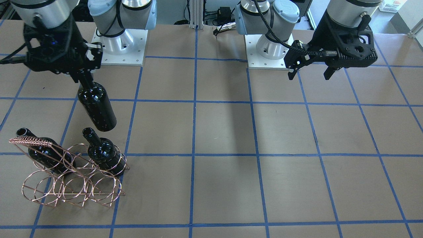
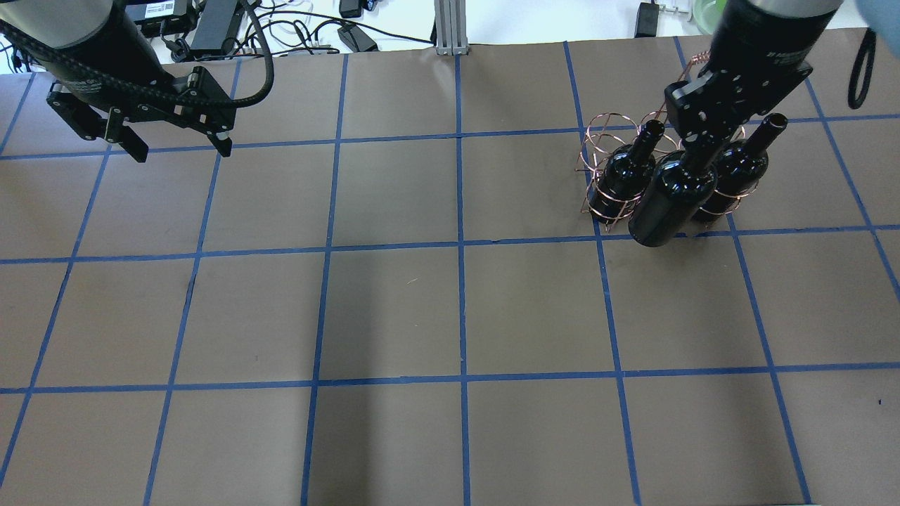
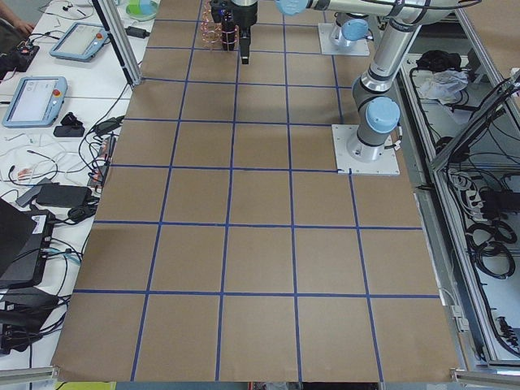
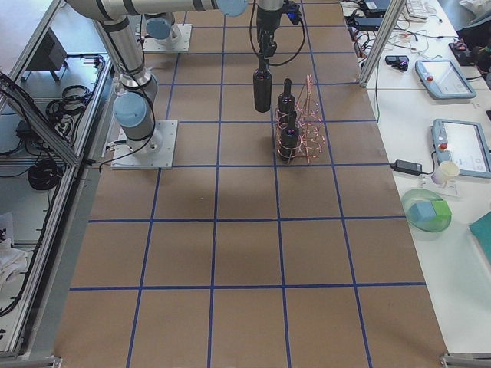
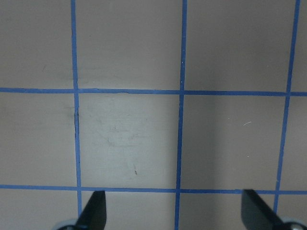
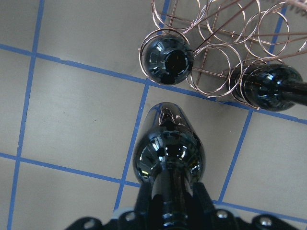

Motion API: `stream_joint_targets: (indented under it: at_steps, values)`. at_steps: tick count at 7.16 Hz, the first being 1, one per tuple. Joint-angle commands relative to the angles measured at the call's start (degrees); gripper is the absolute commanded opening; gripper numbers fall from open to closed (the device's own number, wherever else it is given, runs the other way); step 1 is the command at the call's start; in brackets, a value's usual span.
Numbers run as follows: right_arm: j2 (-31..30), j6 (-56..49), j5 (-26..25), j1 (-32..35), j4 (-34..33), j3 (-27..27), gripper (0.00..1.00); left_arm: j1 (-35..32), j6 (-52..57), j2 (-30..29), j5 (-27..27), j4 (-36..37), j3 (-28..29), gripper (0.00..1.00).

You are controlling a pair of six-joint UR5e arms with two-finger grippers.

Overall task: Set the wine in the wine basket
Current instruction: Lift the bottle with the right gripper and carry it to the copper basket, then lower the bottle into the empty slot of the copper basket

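My right gripper (image 1: 82, 74) is shut on the neck of a glossy black wine bottle (image 1: 97, 107) and holds it hanging above the table. It also shows in the overhead view (image 2: 668, 200) and the right wrist view (image 6: 168, 153). The bottle hangs just on the robot's side of the copper wire wine basket (image 1: 71, 172), apart from it. Two look-alike bottles (image 2: 626, 172) (image 2: 738, 169) stand in the basket's outer rings. The ring between them (image 6: 213, 62) holds nothing. My left gripper (image 2: 181, 152) is open and empty, high over bare table at the far side.
The brown table (image 2: 394, 309) has a blue tape grid. The two arm bases (image 1: 120, 43) (image 1: 269, 46) stand at its robot edge. Cables and power supplies (image 2: 211, 21) lie beyond the far edge. A bench there holds tablets (image 4: 460, 146) and a green bowl (image 4: 426, 215).
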Motion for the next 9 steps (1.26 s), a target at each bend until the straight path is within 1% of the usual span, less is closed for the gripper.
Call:
stream_joint_targets:
  at_steps: [1,4,6,7,9]
  values:
    - [1.6,-4.5,1.8,-4.3,0.0,-2.4,0.0,0.0,0.0,0.1,0.0,0.1,-0.5,1.0]
    - [7.8,-4.7,2.0,-4.3,-0.6,-9.6,0.0,0.1,0.0,0.4,0.1,0.0,-0.6,1.0]
    - [8.4,-6.1,1.6,-4.3,-1.0,-9.6,0.0,0.1,0.1,0.4,0.1,0.7,-2.1,1.0]
    - [8.9,-7.0,1.2,-4.3,-1.7,-9.6,0.0,0.1,0.1,-0.2,0.1,3.8,-2.6,1.0]
    - [9.5,-7.1,1.1,-4.4,-2.4,-9.6,0.0,0.1,0.0,-0.1,0.1,4.3,-2.9,1.0]
